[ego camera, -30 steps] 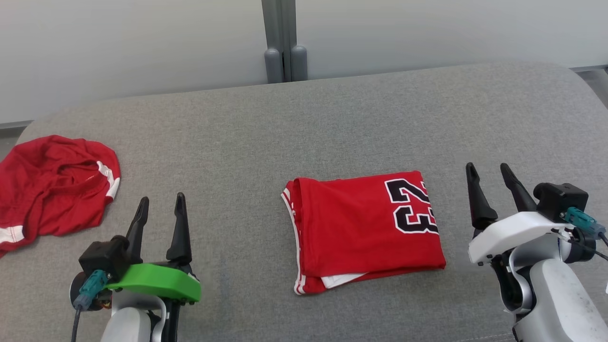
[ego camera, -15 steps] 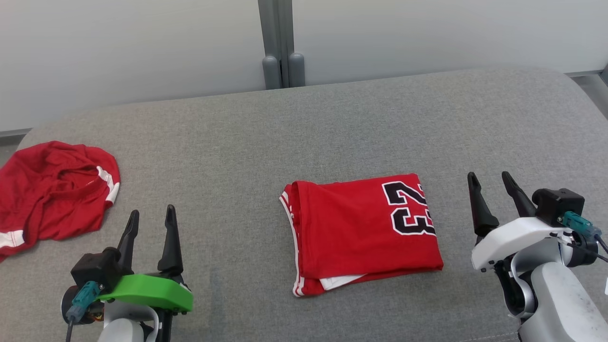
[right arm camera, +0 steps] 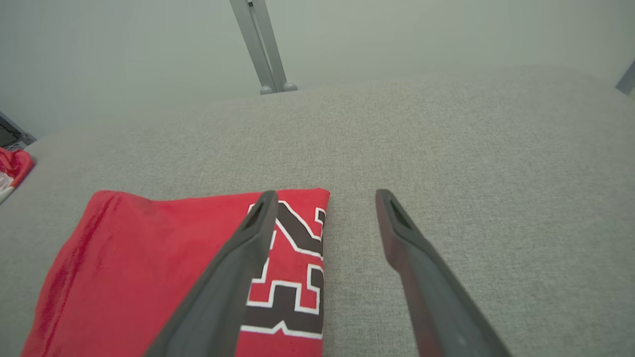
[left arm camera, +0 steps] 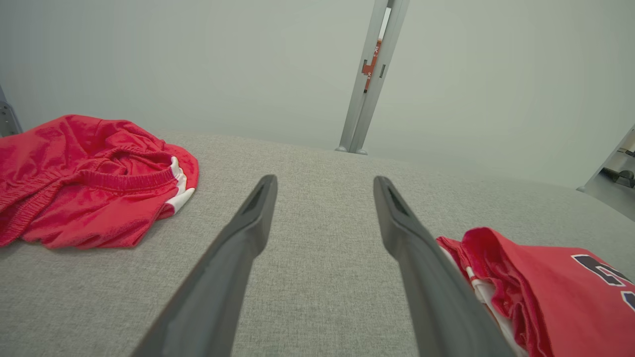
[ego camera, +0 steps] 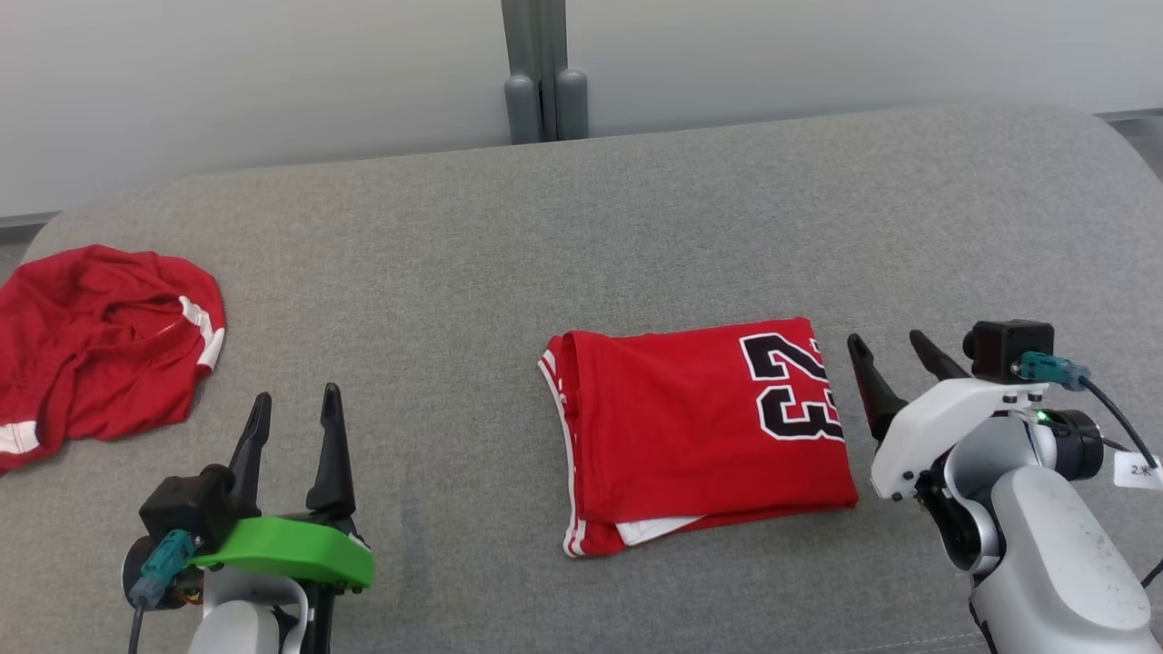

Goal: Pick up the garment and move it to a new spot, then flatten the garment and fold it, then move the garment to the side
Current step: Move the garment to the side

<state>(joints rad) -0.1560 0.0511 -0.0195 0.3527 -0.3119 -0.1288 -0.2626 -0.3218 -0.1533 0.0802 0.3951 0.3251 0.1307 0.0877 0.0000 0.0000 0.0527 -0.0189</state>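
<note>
Grey fabric surface before a pale wall, grey post

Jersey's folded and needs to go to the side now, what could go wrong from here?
The right claw stands open beside the right edge of the folded jersey; pinching only the top layer could pull the fold apart. Some white fabric pokes out at its near edge, so dragging it may splay the layers. Moved left, it might land on the crumpled red shorts.

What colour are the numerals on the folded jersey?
The numerals are black, outlined in white; the head view shows them best.
</note>
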